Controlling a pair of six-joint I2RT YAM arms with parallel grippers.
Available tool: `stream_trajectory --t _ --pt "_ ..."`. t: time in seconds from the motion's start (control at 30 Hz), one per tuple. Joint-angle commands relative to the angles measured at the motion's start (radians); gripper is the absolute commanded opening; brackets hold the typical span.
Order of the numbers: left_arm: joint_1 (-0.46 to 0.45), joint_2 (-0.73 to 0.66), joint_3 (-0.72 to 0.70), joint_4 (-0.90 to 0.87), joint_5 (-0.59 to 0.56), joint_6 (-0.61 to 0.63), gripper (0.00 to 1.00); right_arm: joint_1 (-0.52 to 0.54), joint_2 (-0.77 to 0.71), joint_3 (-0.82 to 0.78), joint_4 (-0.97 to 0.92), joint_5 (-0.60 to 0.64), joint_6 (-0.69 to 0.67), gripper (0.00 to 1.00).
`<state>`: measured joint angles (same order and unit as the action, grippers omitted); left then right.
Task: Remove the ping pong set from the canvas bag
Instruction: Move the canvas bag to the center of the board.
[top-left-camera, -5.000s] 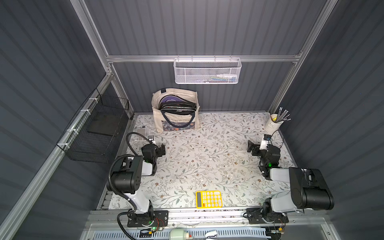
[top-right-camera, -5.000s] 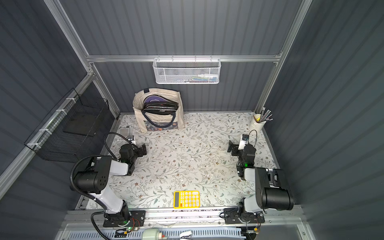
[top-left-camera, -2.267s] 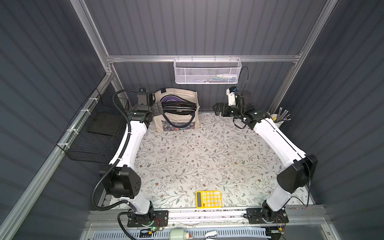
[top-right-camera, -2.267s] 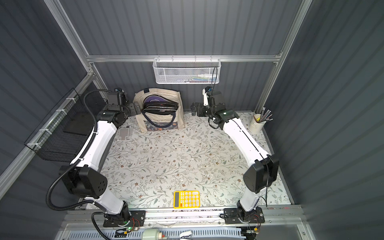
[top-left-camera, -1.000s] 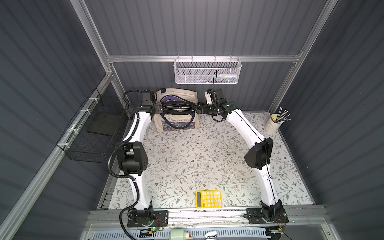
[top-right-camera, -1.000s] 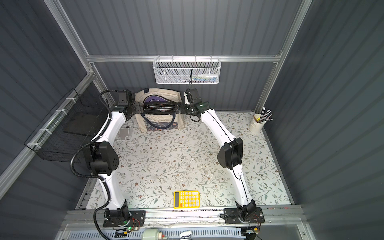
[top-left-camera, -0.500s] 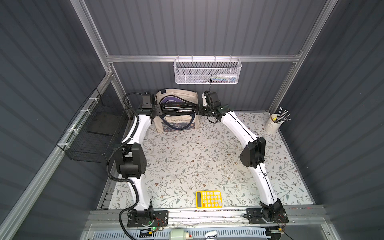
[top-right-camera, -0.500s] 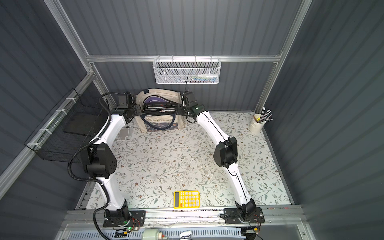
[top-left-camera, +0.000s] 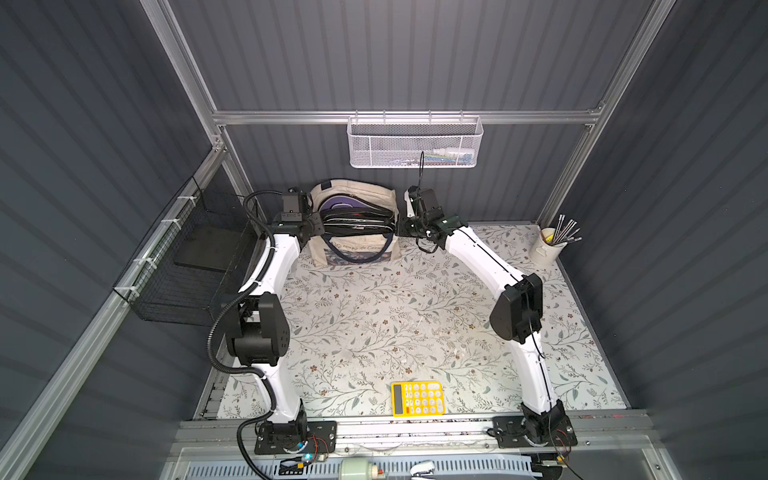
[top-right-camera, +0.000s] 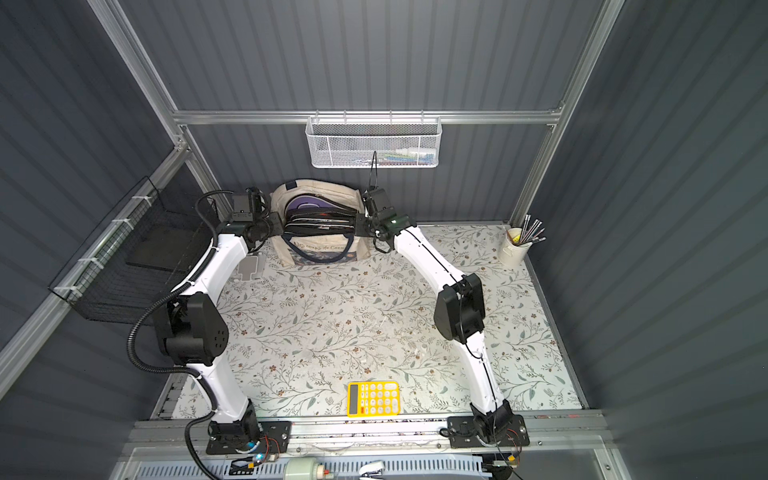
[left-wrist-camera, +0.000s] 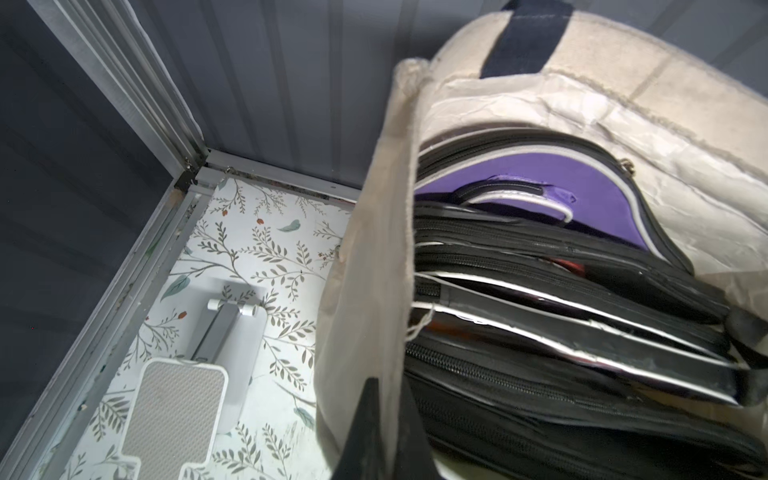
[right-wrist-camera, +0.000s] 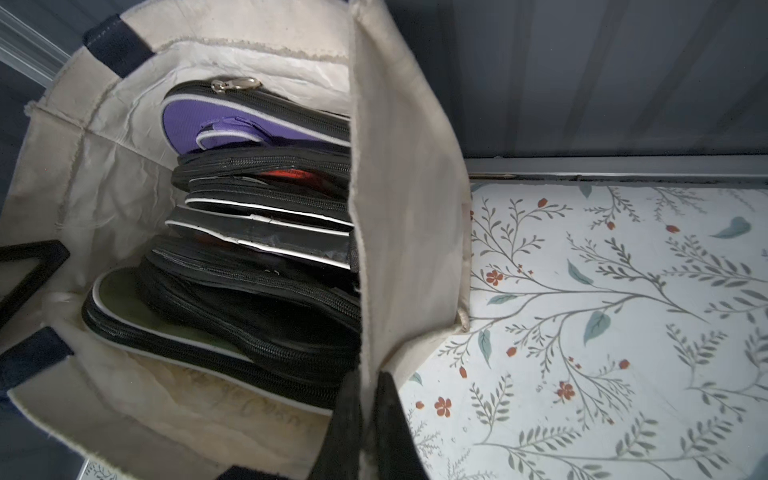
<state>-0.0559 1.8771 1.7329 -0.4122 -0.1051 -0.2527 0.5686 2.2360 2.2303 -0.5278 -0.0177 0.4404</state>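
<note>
Left end effector (left-wrist-camera: 388, 415) and right end effector (right-wrist-camera: 368, 409) each pinch an opposite side wall of the canvas bag (right-wrist-camera: 409, 199), whose zippered paddle cases (right-wrist-camera: 257, 299) all sit inside, none removed yet.

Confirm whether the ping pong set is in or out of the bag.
In. Zippered paddle cases stand packed inside the bag; left gripper and right gripper only pinch its side walls.

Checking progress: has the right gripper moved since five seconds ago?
Yes. The right gripper went from beside the pen cup to the bag's side wall under the white basket, where it is shut on the fabric.
</note>
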Motion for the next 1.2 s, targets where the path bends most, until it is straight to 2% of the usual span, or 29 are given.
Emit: stream_trajectory --t 0.0,0.37,0.67,0.93,1.17 --pt "0.008 -0.081 -0.017 -0.031 0.031 -0.021 0.00 0.010 -0.129 -0.068 0.008 0.024 -0.051 0.00" --pt "0.005 -0.210 -0.108 -0.084 0.054 -0.016 0.00 0.019 -0.370 -0.396 0.057 0.007 -0.053 0.00" --pt "-0.022 -0.345 -0.250 -0.093 0.038 -0.009 0.00 0.045 -0.528 -0.636 0.084 -0.001 -0.029 0.00" --pt "-0.027 -0.439 -0.377 -0.095 0.028 -0.006 0.00 0.105 -0.616 -0.766 0.086 0.036 -0.026 0.00" --pt "-0.027 -0.509 -0.461 -0.089 0.009 -0.005 0.00 0.163 -0.652 -0.802 0.080 0.060 -0.014 0.00"
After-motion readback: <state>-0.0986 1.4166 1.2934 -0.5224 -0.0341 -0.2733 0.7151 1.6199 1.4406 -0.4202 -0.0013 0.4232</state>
